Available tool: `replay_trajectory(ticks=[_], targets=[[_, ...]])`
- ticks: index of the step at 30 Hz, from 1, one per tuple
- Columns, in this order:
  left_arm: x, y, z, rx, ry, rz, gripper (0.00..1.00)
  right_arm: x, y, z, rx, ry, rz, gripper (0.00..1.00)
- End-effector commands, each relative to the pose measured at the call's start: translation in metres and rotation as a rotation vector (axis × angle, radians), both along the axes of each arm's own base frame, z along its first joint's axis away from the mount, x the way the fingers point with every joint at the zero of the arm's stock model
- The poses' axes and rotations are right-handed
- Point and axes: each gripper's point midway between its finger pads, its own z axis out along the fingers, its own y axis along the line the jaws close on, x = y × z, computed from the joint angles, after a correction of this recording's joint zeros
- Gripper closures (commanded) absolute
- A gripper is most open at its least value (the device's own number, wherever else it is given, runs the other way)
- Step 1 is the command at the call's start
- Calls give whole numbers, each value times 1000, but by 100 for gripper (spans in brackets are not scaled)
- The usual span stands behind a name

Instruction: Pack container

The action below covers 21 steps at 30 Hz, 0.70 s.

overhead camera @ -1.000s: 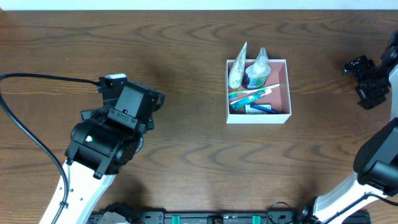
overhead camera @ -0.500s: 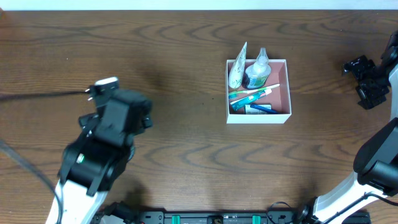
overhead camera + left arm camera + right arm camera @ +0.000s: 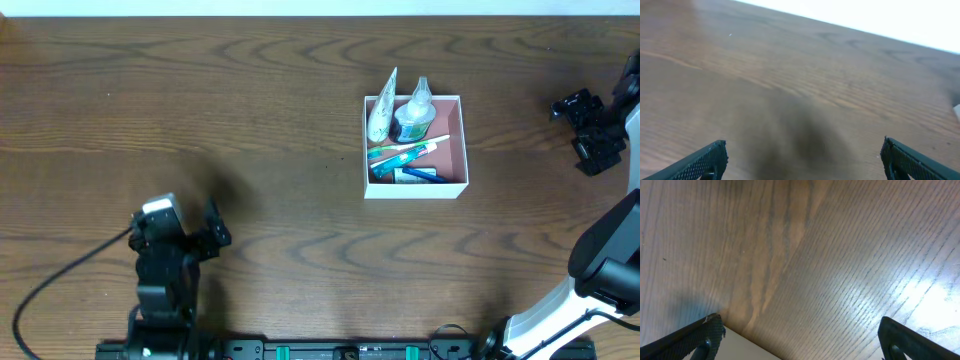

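Just right of the worktop's (image 3: 250, 100) middle sits the container (image 3: 415, 191), holding a green-and-white packet (image 3: 381, 112), a small bottle (image 3: 412, 118), a toothbrush (image 3: 408, 150) and a blue tube (image 3: 418, 175). The right arm (image 3: 598, 135) hangs well apart at the right edge, and the left arm (image 3: 168, 262) is at front-left. The left jaws and right jaws stand spread wide, gripping nothing.

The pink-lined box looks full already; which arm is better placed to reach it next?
Probably the right. The right gripper sits level with the container and nearer to it, open and empty. The left gripper is farther off, near the front edge of the table.
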Motion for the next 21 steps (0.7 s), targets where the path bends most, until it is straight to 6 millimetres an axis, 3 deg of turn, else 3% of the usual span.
replay_trajectory(ticks=[1,7,10,21], targets=[[-4,-1,3,19,-77,-25,2,-1,-2,0,3,-1,-15,1],[-8,4,2,32,-153,-14,2,-1,-2,0,3,0,-15,1],[-7,-4,4,94,-182,-87,2,-1,-2,0,3,-1,-15,1],[2,3,4,84,-276,-51,2,-1,-2,0,3,-1,-15,1]])
